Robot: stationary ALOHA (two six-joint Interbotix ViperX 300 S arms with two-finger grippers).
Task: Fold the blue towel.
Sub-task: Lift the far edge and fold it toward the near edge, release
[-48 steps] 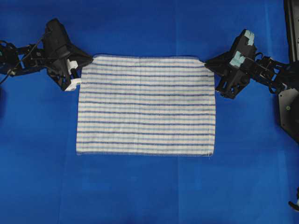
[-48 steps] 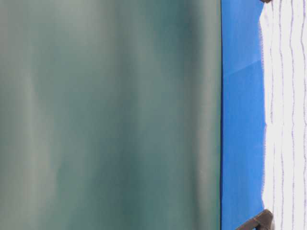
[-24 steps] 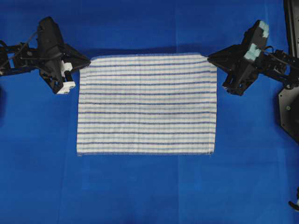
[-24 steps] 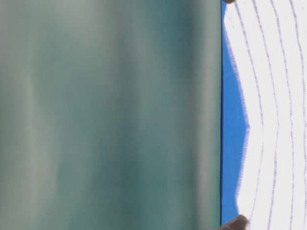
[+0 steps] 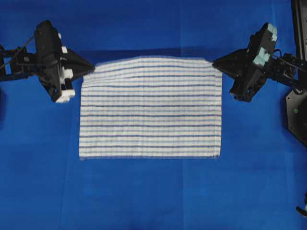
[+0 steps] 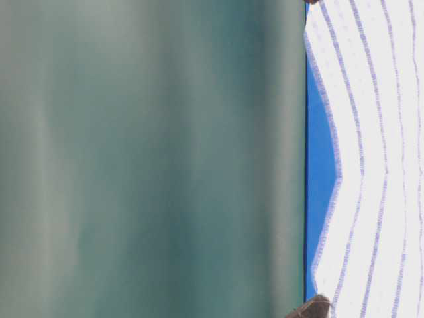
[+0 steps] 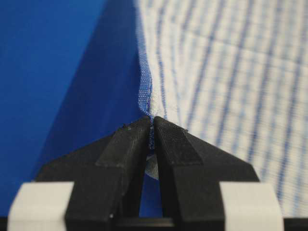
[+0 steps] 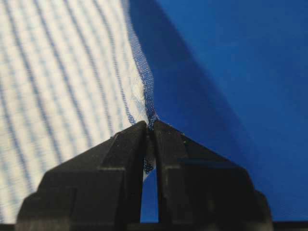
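Observation:
The blue towel [image 5: 150, 107], white with thin blue stripes, lies spread on the blue sheet; its far edge is raised off the sheet and its near edge rests flat. My left gripper [image 5: 91, 67] is shut on the towel's far left corner [image 7: 150, 113]. My right gripper [image 5: 214, 62] is shut on the far right corner [image 8: 150, 113]. In the table-level view the lifted towel [image 6: 371, 159] hangs between the two fingertips and sags toward the middle.
The blue sheet [image 5: 153, 191] covers the whole table. A black arm base [image 5: 297, 110] stands at the right edge. A blurred green surface [image 6: 152, 159] fills most of the table-level view.
Both grippers have risen with the towel's far corners, lifting that edge off the sheet. The towel's near edge has stayed in place.

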